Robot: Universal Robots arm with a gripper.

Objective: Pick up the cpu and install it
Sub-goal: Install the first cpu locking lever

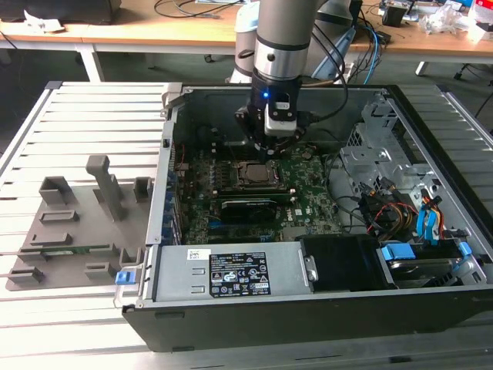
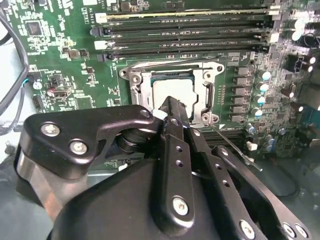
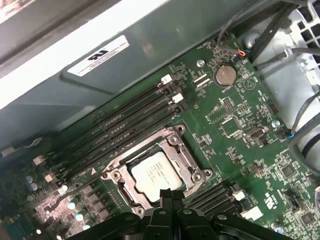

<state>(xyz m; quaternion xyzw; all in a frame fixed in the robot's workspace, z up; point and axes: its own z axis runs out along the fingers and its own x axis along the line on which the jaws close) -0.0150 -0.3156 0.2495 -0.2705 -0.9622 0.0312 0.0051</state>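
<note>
Cpu (image 3: 155, 175) lying flat in the socket (image 3: 184, 151), where you may judge placement done; gripper (image 3: 170, 191) just above its edge, fingers (image 3: 164, 196) closed together and gripping nothing.

I see a grey holder tray (image 1: 92, 231) at nine o'clock of the open computer case (image 1: 308, 320), both on the slatted table (image 1: 92, 116).

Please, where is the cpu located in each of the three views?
Exterior view: the cpu sits in the socket, under the claw.
Second wrist view: the cpu in the socket, just beyond the claw tips.
First wrist view: the cpu in the socket, beside the claw tips.
Shared landmark: memory slots alongside the socket.
</note>
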